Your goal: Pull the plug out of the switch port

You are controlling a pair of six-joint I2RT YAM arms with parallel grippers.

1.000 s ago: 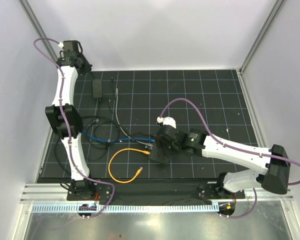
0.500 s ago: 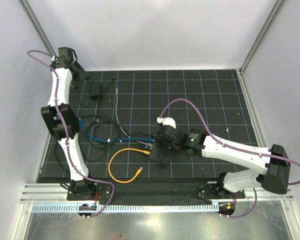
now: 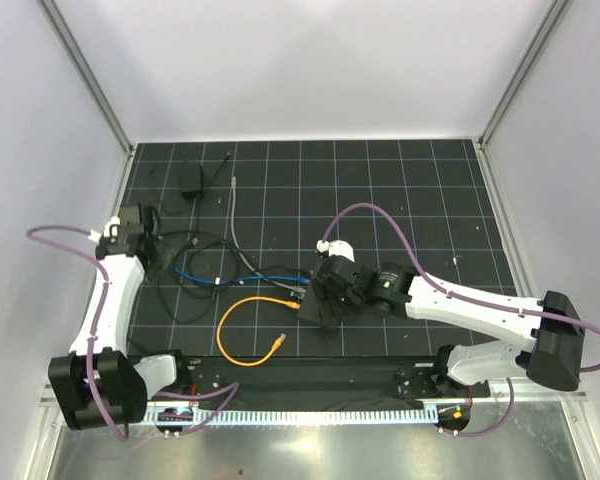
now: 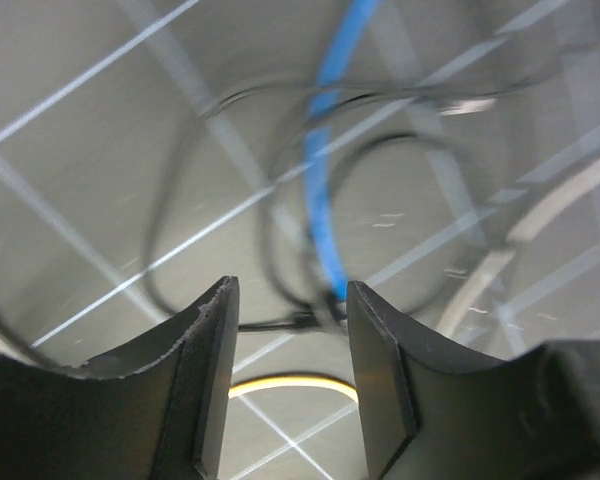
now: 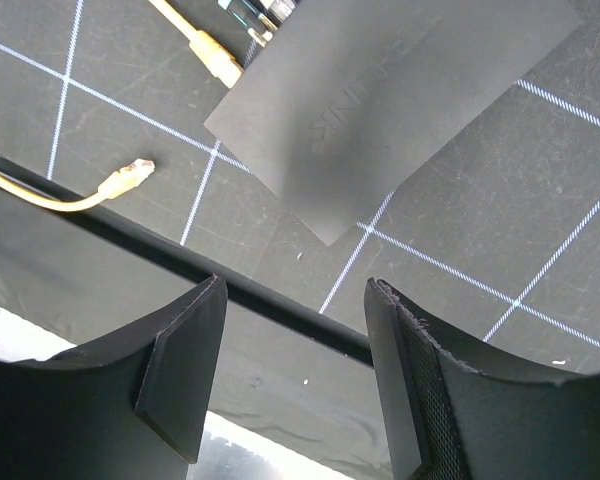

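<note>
The switch (image 5: 380, 90) is a flat matte-black box lying on the grid mat, and in the top view (image 3: 318, 318) it is mostly covered by my right wrist. Its port edge faces left, where a yellow plug (image 5: 213, 52) and darker plugs (image 5: 255, 12) sit in sockets. My right gripper (image 5: 295, 370) (image 3: 316, 300) hovers open just above the box, with nothing between its fingers. Over the tangle of cables at the mat's left edge my left gripper (image 4: 288, 380) (image 3: 148, 232) stands open and empty.
A yellow cable (image 3: 238, 330) loops near the front and ends in a loose plug (image 3: 278, 343). Blue (image 3: 205, 272), black (image 3: 180, 290) and grey (image 3: 237, 215) cables spread left of the switch. A small black power adapter (image 3: 190, 180) lies at the back left. White walls enclose the mat.
My left arm has swung back from the far left corner to the mat's left edge, and its jaws have opened. The right arm has stayed put.
</note>
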